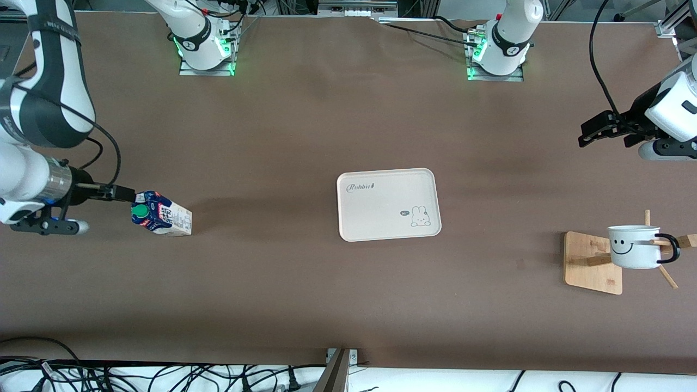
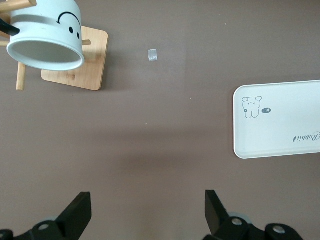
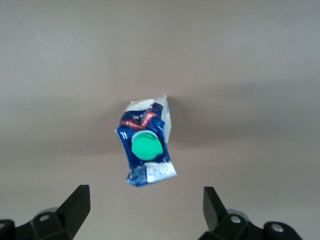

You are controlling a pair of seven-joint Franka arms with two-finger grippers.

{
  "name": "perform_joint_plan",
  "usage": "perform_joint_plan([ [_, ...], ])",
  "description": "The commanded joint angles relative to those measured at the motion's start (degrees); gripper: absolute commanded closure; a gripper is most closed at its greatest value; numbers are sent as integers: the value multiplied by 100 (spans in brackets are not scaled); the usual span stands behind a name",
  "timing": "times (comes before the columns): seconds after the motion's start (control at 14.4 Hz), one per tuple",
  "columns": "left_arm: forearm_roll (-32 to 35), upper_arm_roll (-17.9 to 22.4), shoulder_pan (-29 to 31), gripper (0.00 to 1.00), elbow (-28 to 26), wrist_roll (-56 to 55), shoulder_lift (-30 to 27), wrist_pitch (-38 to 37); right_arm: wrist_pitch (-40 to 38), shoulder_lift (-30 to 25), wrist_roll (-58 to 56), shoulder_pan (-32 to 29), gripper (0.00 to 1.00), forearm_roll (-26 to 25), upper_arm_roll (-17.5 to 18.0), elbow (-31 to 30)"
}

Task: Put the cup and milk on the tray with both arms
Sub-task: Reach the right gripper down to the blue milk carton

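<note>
The cream tray (image 1: 387, 204) lies in the middle of the table, and its bunny corner also shows in the left wrist view (image 2: 280, 120). The milk (image 1: 160, 213) stands toward the right arm's end of the table. My right gripper (image 1: 122, 192) is open beside its blue top. In the right wrist view the green-capped milk (image 3: 146, 147) lies just ahead of the right gripper (image 3: 145, 196), untouched. The smiley cup (image 1: 634, 246) hangs on a wooden rack toward the left arm's end. My left gripper (image 1: 591, 132) is open over bare table, apart from the cup (image 2: 47, 30); nothing sits within the left gripper (image 2: 147, 197).
The wooden rack's base (image 1: 591, 264) and pegs carry the cup; the base also shows in the left wrist view (image 2: 80, 65). A small pale scrap (image 2: 153, 55) lies on the brown table between rack and tray. Cables run along the table's edge nearest the front camera.
</note>
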Motion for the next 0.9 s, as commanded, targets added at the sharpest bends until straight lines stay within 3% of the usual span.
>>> perform_joint_plan([
  [0.0,63,-13,22,0,211,-60,86,-147,235,168,-122,-39,0,168,16,15],
  [0.84,63,-5,22,0,211,-60,94,-130,623,652,-922,-56,0,151,16,7],
])
